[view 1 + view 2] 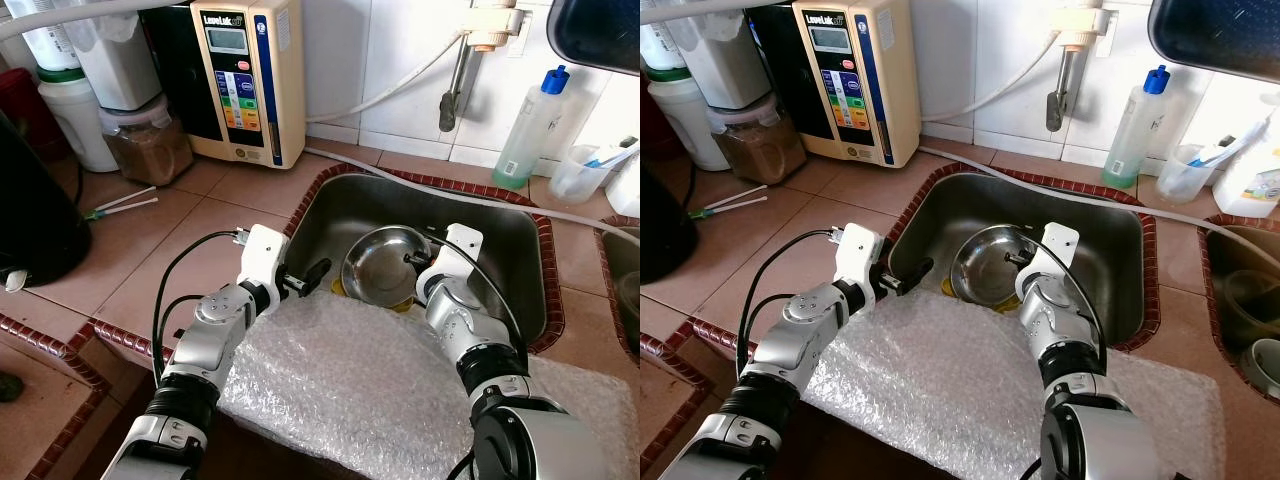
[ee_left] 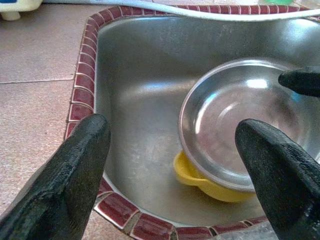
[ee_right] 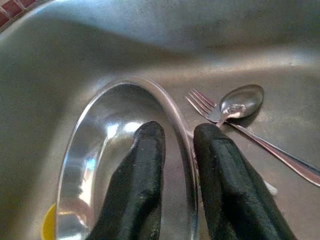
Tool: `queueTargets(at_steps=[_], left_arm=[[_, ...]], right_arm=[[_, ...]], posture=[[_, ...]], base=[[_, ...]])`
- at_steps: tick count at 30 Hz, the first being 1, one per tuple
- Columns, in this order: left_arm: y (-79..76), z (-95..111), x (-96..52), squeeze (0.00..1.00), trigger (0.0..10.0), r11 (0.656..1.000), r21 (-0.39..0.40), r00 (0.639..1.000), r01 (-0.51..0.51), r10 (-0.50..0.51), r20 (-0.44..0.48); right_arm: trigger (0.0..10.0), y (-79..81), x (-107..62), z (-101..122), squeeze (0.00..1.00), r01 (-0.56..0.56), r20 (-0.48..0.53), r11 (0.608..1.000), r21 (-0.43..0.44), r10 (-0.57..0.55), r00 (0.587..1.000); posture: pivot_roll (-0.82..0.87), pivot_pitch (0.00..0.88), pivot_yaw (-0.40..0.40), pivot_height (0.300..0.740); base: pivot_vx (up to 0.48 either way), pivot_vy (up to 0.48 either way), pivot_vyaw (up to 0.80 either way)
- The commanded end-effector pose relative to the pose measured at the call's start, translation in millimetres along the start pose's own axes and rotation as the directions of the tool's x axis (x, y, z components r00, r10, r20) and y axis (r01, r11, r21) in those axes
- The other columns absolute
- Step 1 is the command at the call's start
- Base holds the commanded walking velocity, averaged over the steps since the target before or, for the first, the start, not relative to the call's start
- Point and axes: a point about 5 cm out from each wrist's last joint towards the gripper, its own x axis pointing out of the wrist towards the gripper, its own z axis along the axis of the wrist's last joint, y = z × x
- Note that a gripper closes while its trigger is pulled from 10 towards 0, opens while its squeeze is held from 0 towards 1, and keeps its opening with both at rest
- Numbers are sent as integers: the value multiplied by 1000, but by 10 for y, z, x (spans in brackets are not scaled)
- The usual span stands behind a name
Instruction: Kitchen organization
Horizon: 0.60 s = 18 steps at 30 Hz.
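Bowl [image 3: 125,160] in sink [image 1: 500,235]: my right claw [image 3: 175,150] straddles its rim, fingers close, one inside, one outside. My left claw [image 2: 175,165] spread, short of bowl.

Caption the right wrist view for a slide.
Right gripper straddling the rim of a steel bowl in the sink, fork and spoon lying beside it.

Both eye views look steeply down from the head onto the rectangular stainless-steel sink [image 1: 500,235] ahead. The left wrist view faces right across the near left rim, close to the round shiny steel bowl [image 2: 240,120]; the right wrist view looks closely over that bowl's right rim toward the far wall.
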Motion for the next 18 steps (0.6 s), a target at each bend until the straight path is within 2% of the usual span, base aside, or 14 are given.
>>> queueTargets(at_steps=[1,8,12,13,16,18], left_arm=[[-38,-12,-1,1000,10000,1000,15,1000,26,-26,-17],[-23,-37,-19,1000,10000,1000,20,999,19,-18,-28],[0,-36,-27,1000,10000,1000,23,1000,-8,8,-21],[2,-33,-29,1000,10000,1000,21,1000,-15,15,-15],[6,21,-15,1000,10000,998,14,998,-56,56,31],[9,44,-11,1000,10000,997,16,996,-72,71,47]], right_arm=[[10000,-10,0,24,1000,-5,1,1000,6,5,1000],[10000,18,-3,10,1000,-23,-4,1000,17,23,1000],[10000,84,-17,78,1000,-67,53,998,14,66,996],[10000,99,-25,103,1000,-76,76,997,-7,76,994],[10000,189,-98,187,1000,-121,195,968,-219,165,967],[10000,199,-121,201,1000,-127,220,956,-265,188,957]], posture=[[61,0,51,740],[64,0,47,740],[61,0,47,740],[61,0,47,740],[52,0,51,740],[52,0,51,740]], base=[[0,0,0],[0,0,0],[0,0,0],[0,0,0],[0,0,0],[0,0,0]])
